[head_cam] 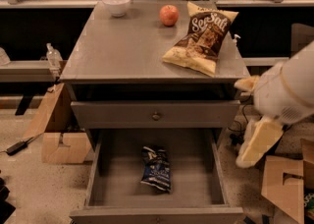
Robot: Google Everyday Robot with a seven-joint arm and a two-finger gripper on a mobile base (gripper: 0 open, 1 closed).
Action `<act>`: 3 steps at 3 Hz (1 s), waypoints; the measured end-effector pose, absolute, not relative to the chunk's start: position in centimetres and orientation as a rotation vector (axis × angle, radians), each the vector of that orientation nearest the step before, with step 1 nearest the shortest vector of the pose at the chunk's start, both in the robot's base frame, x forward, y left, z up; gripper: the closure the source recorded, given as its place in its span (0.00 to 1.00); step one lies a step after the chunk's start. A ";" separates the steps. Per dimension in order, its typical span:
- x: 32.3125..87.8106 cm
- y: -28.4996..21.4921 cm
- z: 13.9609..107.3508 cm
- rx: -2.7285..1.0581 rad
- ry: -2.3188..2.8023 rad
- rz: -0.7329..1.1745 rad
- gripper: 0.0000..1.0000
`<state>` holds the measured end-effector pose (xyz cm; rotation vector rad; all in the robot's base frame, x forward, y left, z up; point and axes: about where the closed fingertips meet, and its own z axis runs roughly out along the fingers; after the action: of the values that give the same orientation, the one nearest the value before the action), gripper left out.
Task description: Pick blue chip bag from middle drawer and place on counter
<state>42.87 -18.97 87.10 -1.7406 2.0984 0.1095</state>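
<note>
Camera view: the blue chip bag (pixel 156 168) lies flat on the floor of the middle drawer (pixel 192 181), which stands open. The bag is near the centre, clear of the walls. The counter (pixel 122 46) carries a white bowl (pixel 117 4), an apple (pixel 169 15) and a large Sea Salt chip bag (pixel 202 36). The gripper (pixel 256 142) hangs at the right beside the cabinet, outside the drawer and well apart from the bag — open. Judgement: drawer open, bag not yet grasped — reach, grasp, lift and placing all remain
</note>
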 end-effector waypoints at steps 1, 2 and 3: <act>42.5 -17.4 79.3 -1.703 2.042 0.252 0.00; 44.7 -16.8 74.3 -1.611 2.015 0.260 0.00; 46.7 -17.0 74.9 -1.557 1.989 0.192 0.00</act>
<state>46.65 -16.97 74.86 -1.5573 1.9893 0.1923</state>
